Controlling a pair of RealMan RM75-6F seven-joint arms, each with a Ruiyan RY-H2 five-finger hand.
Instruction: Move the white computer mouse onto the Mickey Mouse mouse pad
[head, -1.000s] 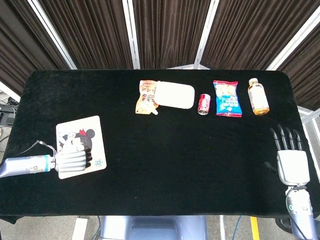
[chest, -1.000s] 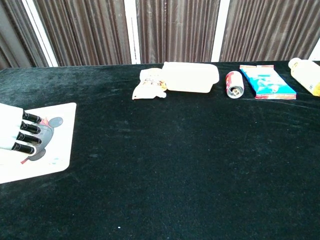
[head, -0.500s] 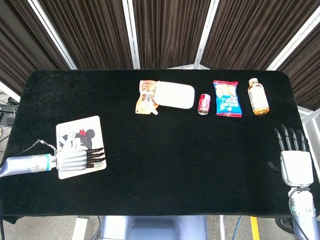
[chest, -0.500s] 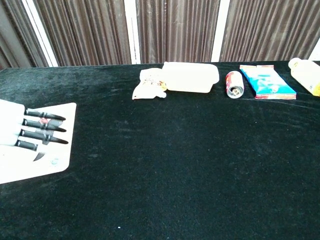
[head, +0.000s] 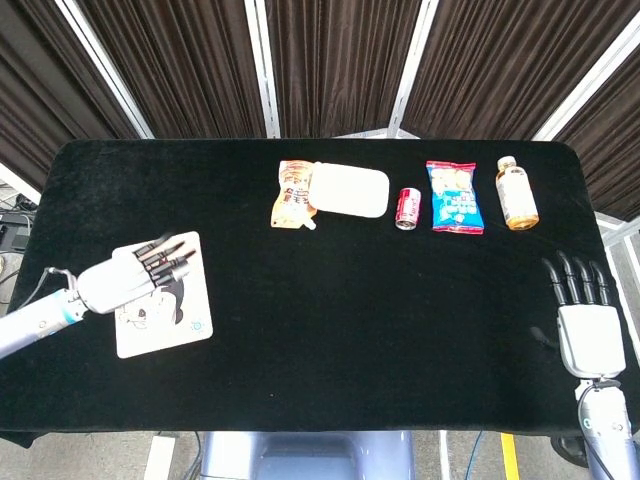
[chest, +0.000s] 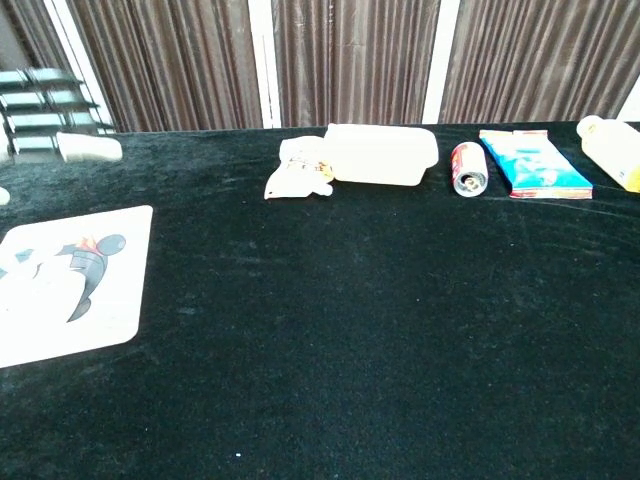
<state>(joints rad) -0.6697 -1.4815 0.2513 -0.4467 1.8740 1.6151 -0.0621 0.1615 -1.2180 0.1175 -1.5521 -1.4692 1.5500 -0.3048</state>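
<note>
The Mickey Mouse mouse pad (head: 175, 315) lies flat near the table's front left corner, and the chest view shows its printed face (chest: 110, 290) partly covered by a white mouse. My left hand (head: 135, 272) hovers above the pad's far half with its fingers stretched out and apart. In the chest view this hand (chest: 45, 115) is blurred at the top left, well above the pad, with nothing visible in it. I can make out the white computer mouse in the chest view. My right hand (head: 585, 325) stays at the table's right edge, fingers straight and empty.
Along the far side of the black table stand an orange pouch (head: 291, 195), a white lidded box (head: 348, 190), a red can (head: 408, 208), a blue snack bag (head: 454, 197) and a bottle (head: 516, 193). Dark curtains hang behind.
My left hand straightened its curled fingers on the pad, then lifted off it and moved toward the far side. The pad's picture is now partly covered by the white mouse. The right hand barely shifted.
</note>
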